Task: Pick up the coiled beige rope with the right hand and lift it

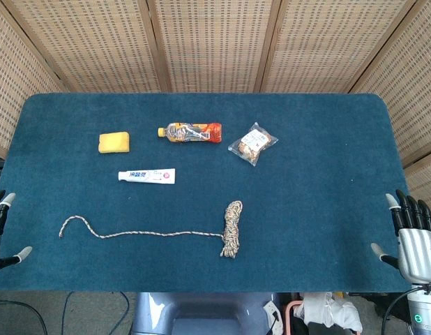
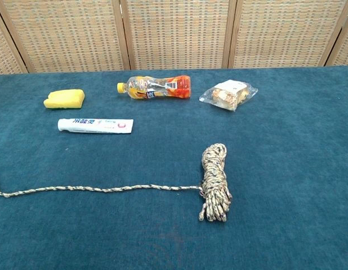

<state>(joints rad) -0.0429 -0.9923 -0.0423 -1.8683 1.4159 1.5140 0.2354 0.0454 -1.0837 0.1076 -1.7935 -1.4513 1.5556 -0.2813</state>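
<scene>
The coiled beige rope [image 1: 231, 229] [image 2: 214, 181] lies on the blue table [image 1: 320, 188] near its front middle, with a long loose tail running left to a hooked end [image 1: 69, 223]. My right hand [image 1: 413, 237] hovers at the table's front right corner, fingers spread, holding nothing, far right of the coil. At the front left edge my left hand [image 1: 1, 230] shows only partly, fingers apart and empty. Neither hand appears in the chest view.
Behind the rope lie a toothpaste tube [image 1: 147, 176], a yellow sponge [image 1: 114, 142], an orange drink bottle [image 1: 190, 132] and a clear snack bag [image 1: 253, 143]. Woven screens close off the back.
</scene>
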